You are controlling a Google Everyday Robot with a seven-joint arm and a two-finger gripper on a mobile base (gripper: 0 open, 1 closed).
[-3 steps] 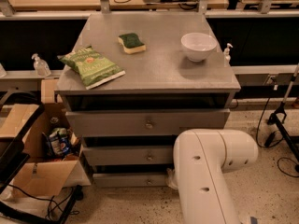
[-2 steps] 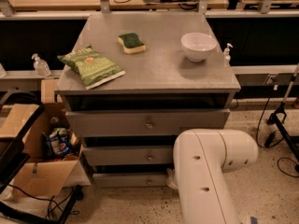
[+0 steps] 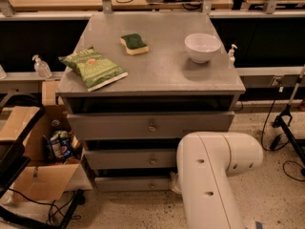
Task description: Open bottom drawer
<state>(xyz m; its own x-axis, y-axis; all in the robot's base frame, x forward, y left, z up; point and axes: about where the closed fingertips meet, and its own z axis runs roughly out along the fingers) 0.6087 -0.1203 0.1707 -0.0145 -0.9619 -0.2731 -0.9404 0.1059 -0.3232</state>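
Robot arm [image 3: 214, 175] reaches down to the bottom drawer [image 3: 131, 183].
Gripper [image 3: 174, 183] at the drawer's right end, likely to pull it; whether clenched, cannot tell.

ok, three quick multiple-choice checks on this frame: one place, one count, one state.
1. Where does the sponge lie on the cabinet top?
A) between the green chip bag and the white bowl
B) under the bag
C) hanging off the front edge

2. How many drawer fronts does the cabinet show?
A) two
B) three
C) five

3. How does the white bowl stand?
A) upside down
B) on its side
C) upright, mouth up

Answers:
1 A: the sponge sits toward the back, with the bag to one side and the bowl to the other.
2 B: top, middle and bottom drawer are stacked, each with a small knob.
3 C: its hollow inside faces up.

The gripper is hidden behind the white arm, low by the bottom drawer's right end.
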